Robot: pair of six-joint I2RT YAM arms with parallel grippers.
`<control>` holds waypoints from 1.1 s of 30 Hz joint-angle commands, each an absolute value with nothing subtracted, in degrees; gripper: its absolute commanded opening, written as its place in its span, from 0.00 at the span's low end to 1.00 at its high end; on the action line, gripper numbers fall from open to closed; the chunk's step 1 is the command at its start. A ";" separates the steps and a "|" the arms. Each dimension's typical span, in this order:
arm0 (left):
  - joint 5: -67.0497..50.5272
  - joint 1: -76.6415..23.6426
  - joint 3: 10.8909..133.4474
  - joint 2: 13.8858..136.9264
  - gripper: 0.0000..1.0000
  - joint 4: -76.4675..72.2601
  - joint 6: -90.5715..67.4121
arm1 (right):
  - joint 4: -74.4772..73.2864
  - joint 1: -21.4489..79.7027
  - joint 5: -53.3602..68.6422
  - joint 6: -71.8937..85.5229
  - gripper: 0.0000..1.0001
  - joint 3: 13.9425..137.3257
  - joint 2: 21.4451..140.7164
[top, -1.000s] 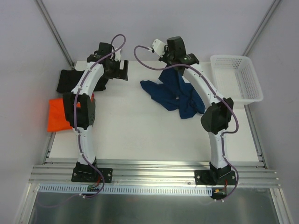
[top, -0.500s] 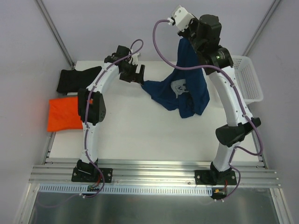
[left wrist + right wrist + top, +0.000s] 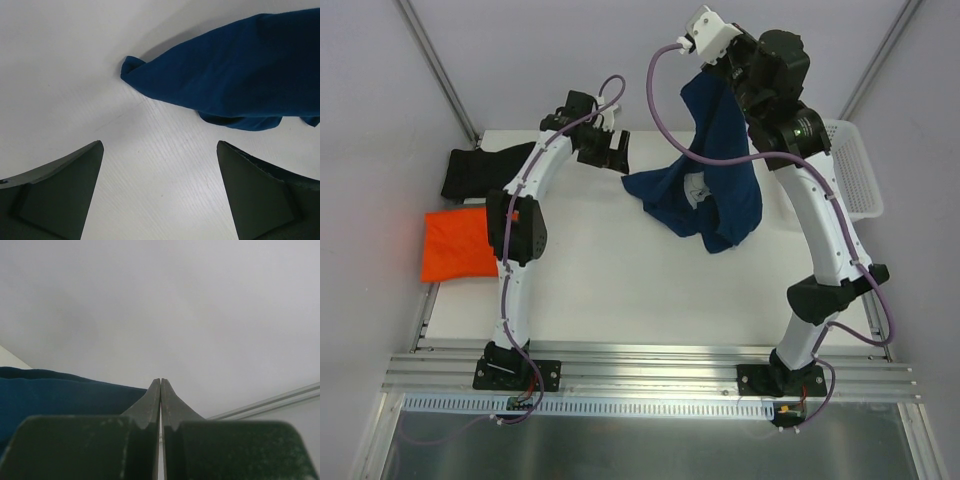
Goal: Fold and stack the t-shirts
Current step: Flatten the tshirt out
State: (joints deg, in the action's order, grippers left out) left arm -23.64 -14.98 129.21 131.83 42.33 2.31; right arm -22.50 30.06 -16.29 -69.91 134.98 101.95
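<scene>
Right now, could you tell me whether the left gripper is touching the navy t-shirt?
Apart: the left wrist view shows bare table between the left gripper and the navy t-shirt.

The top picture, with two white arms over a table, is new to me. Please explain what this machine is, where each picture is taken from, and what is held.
These are two robot arms bolted to a table. The top picture comes from a fixed camera above and behind them; the other two come from a camera on each wrist. The right end effector is shut on the navy t-shirt, lifting part of it while the rest lies on the table. The left end effector is open and empty, near a corner of that shirt. An orange t-shirt and a black t-shirt lie at the left; a white basket stands at the right.
</scene>
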 commanded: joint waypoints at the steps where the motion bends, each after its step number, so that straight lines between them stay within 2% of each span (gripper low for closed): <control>1: -27.49 -15.55 128.51 130.53 0.98 42.27 3.69 | -17.93 30.59 -17.67 -72.24 0.01 135.79 97.29; 6: -38.47 -15.73 123.50 126.65 0.99 42.19 0.10 | -17.67 29.71 -18.11 -71.90 0.01 135.96 98.34; 7: -44.15 -15.82 121.05 126.56 0.97 42.19 -1.83 | -17.49 29.53 -18.19 -71.89 0.01 136.23 98.87; 13: -54.58 -16.96 117.33 132.52 0.93 41.40 -5.80 | -14.95 28.21 -18.02 -72.77 0.01 140.79 103.52; 27: -47.38 -20.13 131.74 147.82 0.93 38.06 -3.96 | -13.45 29.09 -18.72 -75.50 0.01 137.46 100.28; 33: -32.63 -20.13 137.09 148.80 0.90 35.52 -3.52 | -13.89 29.00 -19.16 -74.71 0.00 137.90 100.81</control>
